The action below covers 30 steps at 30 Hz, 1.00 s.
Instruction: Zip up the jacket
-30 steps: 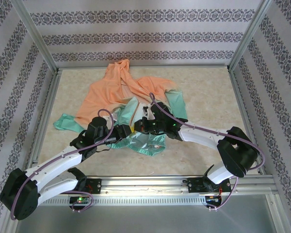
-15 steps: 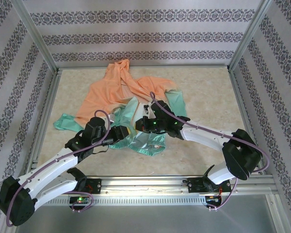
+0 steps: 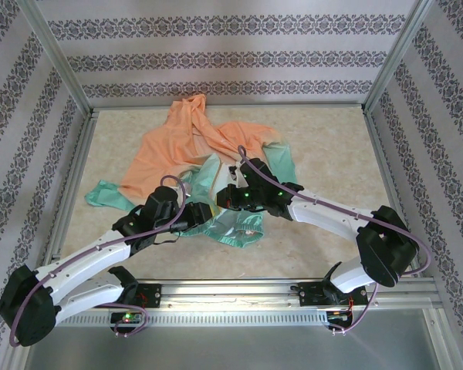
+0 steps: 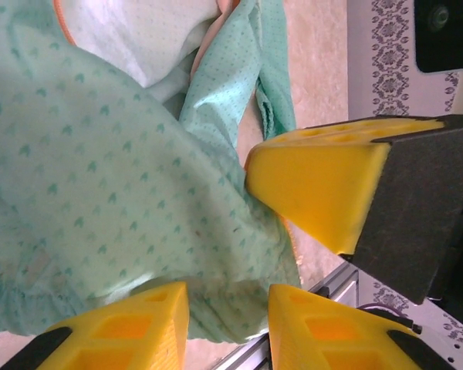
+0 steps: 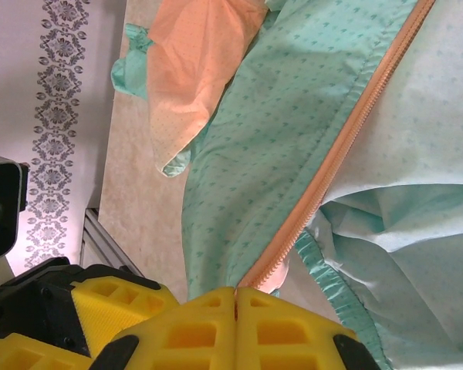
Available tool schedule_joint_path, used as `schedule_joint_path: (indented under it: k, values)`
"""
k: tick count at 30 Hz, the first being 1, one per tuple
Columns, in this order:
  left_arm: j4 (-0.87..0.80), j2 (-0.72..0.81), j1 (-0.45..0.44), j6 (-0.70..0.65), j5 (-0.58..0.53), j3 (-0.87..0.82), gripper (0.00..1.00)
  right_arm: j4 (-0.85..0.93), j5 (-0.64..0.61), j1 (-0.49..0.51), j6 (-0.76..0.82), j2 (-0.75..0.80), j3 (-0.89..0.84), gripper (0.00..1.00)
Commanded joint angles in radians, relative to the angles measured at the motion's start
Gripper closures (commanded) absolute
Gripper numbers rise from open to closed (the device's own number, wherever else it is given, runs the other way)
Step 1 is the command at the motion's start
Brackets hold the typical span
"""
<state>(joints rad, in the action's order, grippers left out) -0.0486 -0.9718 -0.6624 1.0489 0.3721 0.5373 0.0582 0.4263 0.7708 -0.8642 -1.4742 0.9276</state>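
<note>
The jacket (image 3: 174, 150) lies crumpled on the table, with the orange hood far and the mint hem (image 3: 235, 230) near. My right gripper (image 3: 221, 200) is shut on the hem end of the jacket's edge, right where the orange zipper tape (image 5: 347, 146) runs into its fingers (image 5: 208, 327). In the right wrist view the gripper (image 5: 235, 297) lifts the mint cloth (image 5: 278, 100) slightly. My left gripper (image 4: 228, 324) is open, with a fold of mint fabric (image 4: 100, 169) hanging into the gap between its fingers. It sits just left of the right gripper's yellow fingers (image 4: 316, 185). From above, the left gripper (image 3: 207, 215) is at the hem.
An aluminium frame rail (image 3: 231, 287) runs along the near table edge, close under both grippers, and shows as a rail (image 4: 324, 289) in the left wrist view. Patterned walls enclose the table. Bare beige tabletop (image 3: 332, 154) lies to the right of the jacket.
My left gripper has barely moved, still close to the right gripper and over the mint hem. The right gripper has kept its hold and hardly shifted.
</note>
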Motion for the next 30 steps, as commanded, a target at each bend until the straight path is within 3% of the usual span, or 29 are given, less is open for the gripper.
schedule_joint_path:
  k: [1,30]
  values:
    - [0.087,0.002,-0.014,0.026,-0.009,0.006,0.68,0.011,-0.014,0.016,0.014,0.017,0.026,1.0]
    - [0.345,-0.067,-0.016,0.115,0.005,-0.124,0.68,-0.038,0.021,0.019,-0.044,-0.008,0.007,1.0]
